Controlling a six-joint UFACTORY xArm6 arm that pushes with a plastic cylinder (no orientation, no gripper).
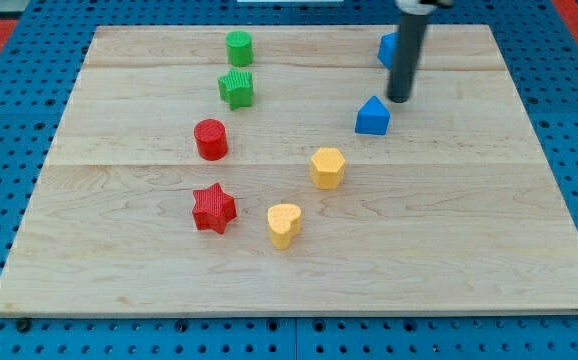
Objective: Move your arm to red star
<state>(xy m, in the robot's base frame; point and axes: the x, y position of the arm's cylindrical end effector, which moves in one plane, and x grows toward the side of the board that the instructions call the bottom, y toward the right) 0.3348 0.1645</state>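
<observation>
The red star [213, 208] lies on the wooden board [469, 250] at the lower left of the middle. My tip [399, 100] is at the upper right of the board, far from the star. It stands just above and right of a blue house-shaped block [372, 116] and in front of another blue block [388, 49], which the rod partly hides.
A red cylinder [210, 139] sits above the star. A green star [236, 89] and a green cylinder [238, 48] are further up. A yellow heart [284, 224] lies right of the star and a yellow hexagon [327, 167] is up and right of it.
</observation>
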